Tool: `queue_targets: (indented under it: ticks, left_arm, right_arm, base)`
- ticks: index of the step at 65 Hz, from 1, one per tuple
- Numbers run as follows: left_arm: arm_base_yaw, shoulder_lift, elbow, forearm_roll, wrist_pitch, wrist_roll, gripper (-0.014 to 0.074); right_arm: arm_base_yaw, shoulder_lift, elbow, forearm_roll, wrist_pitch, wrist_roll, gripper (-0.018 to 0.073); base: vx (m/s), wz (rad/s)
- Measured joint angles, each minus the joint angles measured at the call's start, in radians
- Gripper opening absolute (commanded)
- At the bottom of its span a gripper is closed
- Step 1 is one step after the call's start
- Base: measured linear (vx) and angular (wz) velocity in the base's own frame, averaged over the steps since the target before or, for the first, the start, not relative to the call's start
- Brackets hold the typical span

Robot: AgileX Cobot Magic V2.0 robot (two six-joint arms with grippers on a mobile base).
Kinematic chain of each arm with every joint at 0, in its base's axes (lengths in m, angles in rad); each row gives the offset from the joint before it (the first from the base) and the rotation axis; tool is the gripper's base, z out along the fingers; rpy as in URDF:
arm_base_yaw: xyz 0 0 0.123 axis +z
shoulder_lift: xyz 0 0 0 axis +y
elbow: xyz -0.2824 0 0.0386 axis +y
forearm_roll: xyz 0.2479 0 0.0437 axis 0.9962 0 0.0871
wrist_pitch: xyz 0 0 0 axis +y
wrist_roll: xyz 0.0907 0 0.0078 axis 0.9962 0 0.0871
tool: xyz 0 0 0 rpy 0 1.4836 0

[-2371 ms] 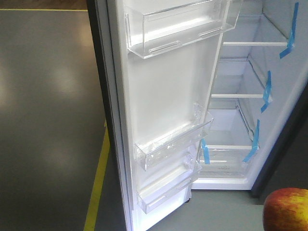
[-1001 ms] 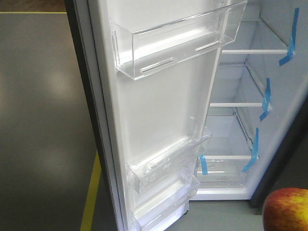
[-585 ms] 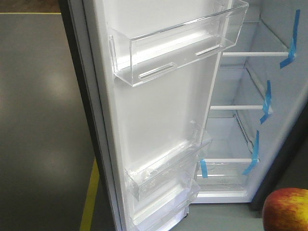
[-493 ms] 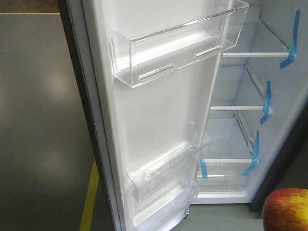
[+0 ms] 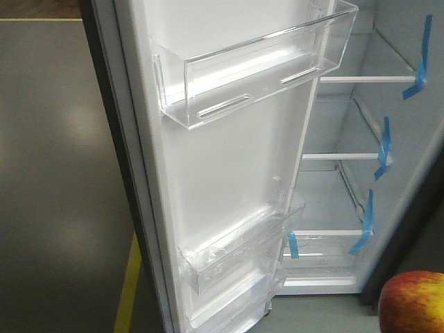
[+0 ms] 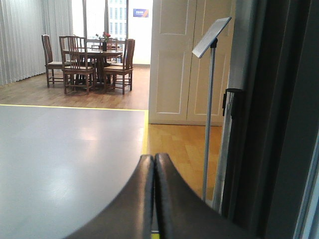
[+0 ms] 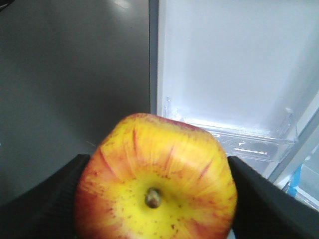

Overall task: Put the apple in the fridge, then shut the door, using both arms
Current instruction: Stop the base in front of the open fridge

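The red and yellow apple (image 7: pixel 155 181) fills the right wrist view, its stem dimple facing the camera, and my right gripper (image 7: pixel 155 189) is shut on it with a black finger pressed on each side. In the front view the apple (image 5: pixel 411 302) shows at the bottom right corner, low in front of the fridge (image 5: pixel 361 156), whose white shelves carry blue tape strips. The door (image 5: pixel 229 166) stands open to the left, its white lining and clear bins facing me. My left gripper (image 6: pixel 154 158) is shut on nothing, beside the door's dark outer side (image 6: pixel 269 114).
A clear door bin (image 5: pixel 250 69) juts out at the top and two more (image 5: pixel 236 243) lower down. Grey floor with a yellow line (image 5: pixel 128 284) lies left of the door. A sign stand (image 6: pixel 209 99) and a dining table with chairs (image 6: pixel 89 59) are behind.
The front view has shifted, so the door edge sits further left and the bins lower in the frame. The apple stays at the bottom right corner in my right gripper.
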State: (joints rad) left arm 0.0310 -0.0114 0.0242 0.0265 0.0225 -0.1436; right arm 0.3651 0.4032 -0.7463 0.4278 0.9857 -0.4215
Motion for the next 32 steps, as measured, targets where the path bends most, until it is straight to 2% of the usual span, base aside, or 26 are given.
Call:
queue_targets:
  ticks: [32]
  left_arm:
    - [0.000, 0.000, 0.000, 0.000, 0.000, 0.000, -0.0006]
  right_arm:
    - [0.000, 0.000, 0.000, 0.000, 0.000, 0.000, 0.0319]
  base:
    - [0.00, -0.01]
